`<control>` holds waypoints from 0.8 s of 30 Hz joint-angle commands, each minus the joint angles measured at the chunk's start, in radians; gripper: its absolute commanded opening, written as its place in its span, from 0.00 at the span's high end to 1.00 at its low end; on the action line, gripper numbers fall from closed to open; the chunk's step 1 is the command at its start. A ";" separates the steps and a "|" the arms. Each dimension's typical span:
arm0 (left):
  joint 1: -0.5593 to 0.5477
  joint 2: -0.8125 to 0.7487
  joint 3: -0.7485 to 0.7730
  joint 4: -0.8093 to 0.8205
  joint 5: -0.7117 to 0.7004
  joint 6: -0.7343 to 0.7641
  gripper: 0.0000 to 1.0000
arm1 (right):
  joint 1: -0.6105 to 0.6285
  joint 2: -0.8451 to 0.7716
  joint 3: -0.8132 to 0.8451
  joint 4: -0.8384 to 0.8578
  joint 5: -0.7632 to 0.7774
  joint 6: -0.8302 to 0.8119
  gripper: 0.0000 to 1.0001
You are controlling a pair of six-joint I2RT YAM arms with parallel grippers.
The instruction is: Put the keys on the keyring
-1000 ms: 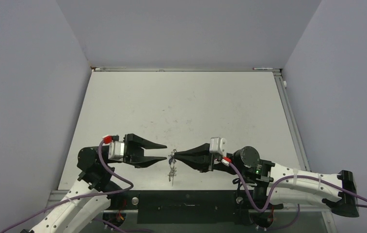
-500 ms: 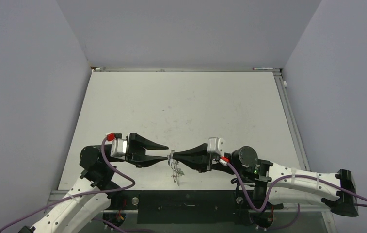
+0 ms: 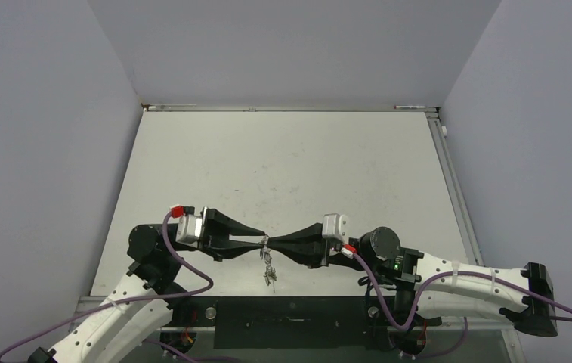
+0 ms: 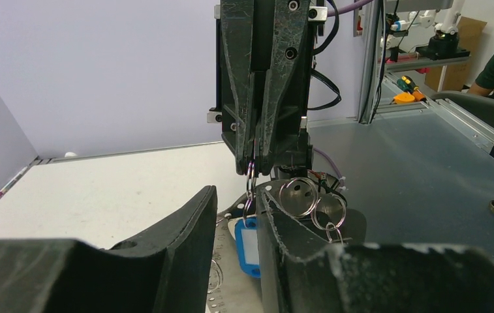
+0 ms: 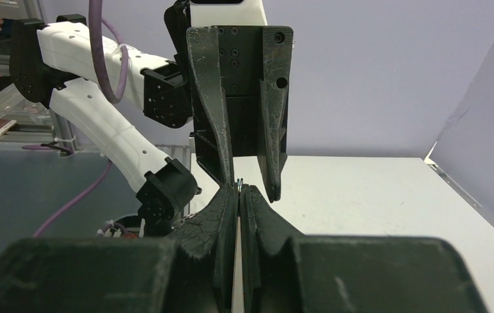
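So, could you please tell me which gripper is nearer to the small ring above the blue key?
Right. The right gripper is shut on the small ring, gripping its top; the left gripper is open, its fingers to either side of it.

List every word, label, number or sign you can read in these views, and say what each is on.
None can be read.
The blue key tag, hanging from a small ring pinched in the right gripper, has a white insert with no writing visible.
Background bench clutter is too blurred to read.
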 commanded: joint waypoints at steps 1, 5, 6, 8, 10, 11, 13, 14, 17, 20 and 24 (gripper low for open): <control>-0.007 0.012 0.006 0.033 0.018 -0.015 0.75 | 0.010 0.002 0.056 0.112 -0.027 0.010 0.95; -0.012 0.015 0.007 0.035 0.024 -0.018 0.82 | 0.012 0.006 0.061 0.115 -0.031 0.009 0.95; -0.012 0.013 0.007 0.035 0.025 -0.018 0.86 | 0.011 0.006 0.061 0.115 -0.033 0.009 0.95; -0.012 0.011 0.008 0.035 0.028 -0.018 0.94 | 0.011 0.008 0.061 0.115 -0.034 0.010 0.95; -0.012 0.004 0.007 0.036 0.028 -0.018 1.00 | 0.012 0.008 0.058 0.116 -0.034 0.012 0.95; -0.012 0.001 0.007 0.034 0.028 -0.018 1.00 | 0.012 0.008 0.056 0.118 -0.034 0.012 0.95; -0.012 -0.005 0.023 -0.025 0.009 0.013 1.00 | 0.012 0.006 0.051 0.115 -0.031 0.012 0.95; -0.012 -0.007 0.032 -0.082 -0.007 0.045 1.00 | 0.013 0.004 0.050 0.111 -0.027 0.012 0.95; -0.012 -0.029 0.064 -0.208 -0.051 0.120 1.00 | 0.012 -0.014 0.051 0.072 0.010 0.012 0.94; -0.009 -0.050 0.072 -0.266 -0.086 0.165 1.00 | 0.012 -0.048 0.069 -0.030 0.051 0.011 0.82; -0.008 -0.067 0.090 -0.352 -0.129 0.232 1.00 | 0.012 -0.104 0.124 -0.205 0.121 -0.016 0.58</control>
